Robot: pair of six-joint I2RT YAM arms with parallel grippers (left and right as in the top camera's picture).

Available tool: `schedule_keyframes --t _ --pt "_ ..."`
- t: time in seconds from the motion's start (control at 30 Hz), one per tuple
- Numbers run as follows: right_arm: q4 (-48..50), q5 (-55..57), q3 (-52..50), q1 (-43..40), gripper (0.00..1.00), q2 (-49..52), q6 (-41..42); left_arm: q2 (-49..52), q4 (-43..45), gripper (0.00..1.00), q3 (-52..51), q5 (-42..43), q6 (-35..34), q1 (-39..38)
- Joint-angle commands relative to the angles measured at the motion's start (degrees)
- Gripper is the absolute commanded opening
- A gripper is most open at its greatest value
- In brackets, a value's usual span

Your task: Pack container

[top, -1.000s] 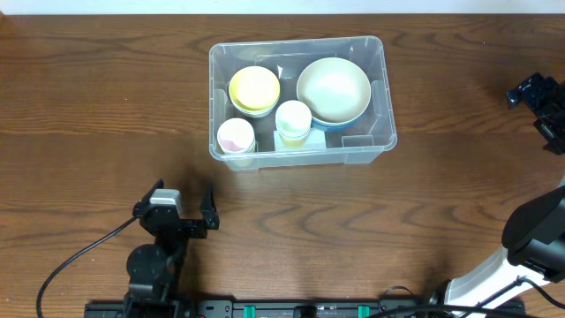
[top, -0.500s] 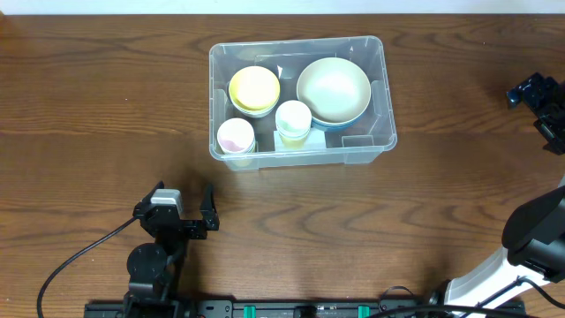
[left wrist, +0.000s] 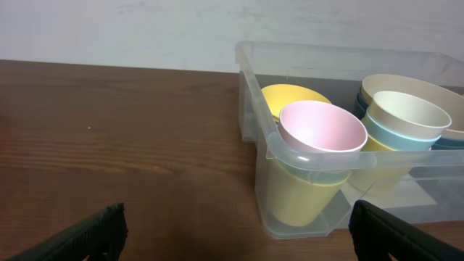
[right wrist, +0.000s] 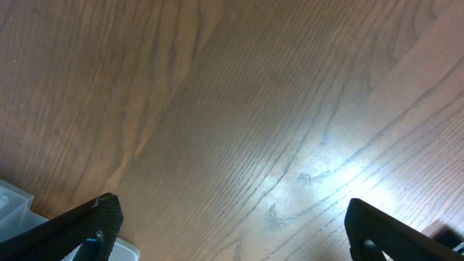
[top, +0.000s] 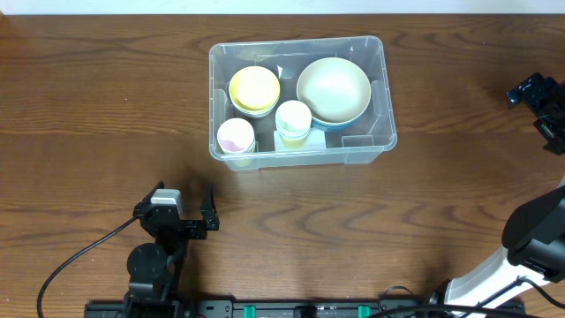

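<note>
Brown wooden counter [top: 88, 106]. Large clear plastic rectangular container [top: 353, 152]: far centre, long axis left-right, holding cream and yellow bowls [top: 333, 88] and pastel cups [top: 293, 119]. Left pincer [top: 175, 205]: wide, empty, likely nearer; the container lies far-right of it. Right pincer [right wrist: 228, 228]: wide, empty, with the container to its left.

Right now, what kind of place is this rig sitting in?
Probably a robotics test bench: wood-grain table, plain white wall behind it, a cabled arm base at the near edge, and a clear container of plastic bowls and cups.
</note>
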Motion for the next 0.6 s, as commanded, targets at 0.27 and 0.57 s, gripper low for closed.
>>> schedule_keyframes --t 0.27,0.57 --pt "0.04 0.42 -0.15 16.11 0.99 0.00 0.90 -0.35 -2.14 0.98 -0.90 0.42 0.13 0.24" --pt "1.16 0.57 -0.15 40.09 0.99 -0.39 0.79 -0.35 -2.12 0.98 -0.90 0.42 0.13 0.24"
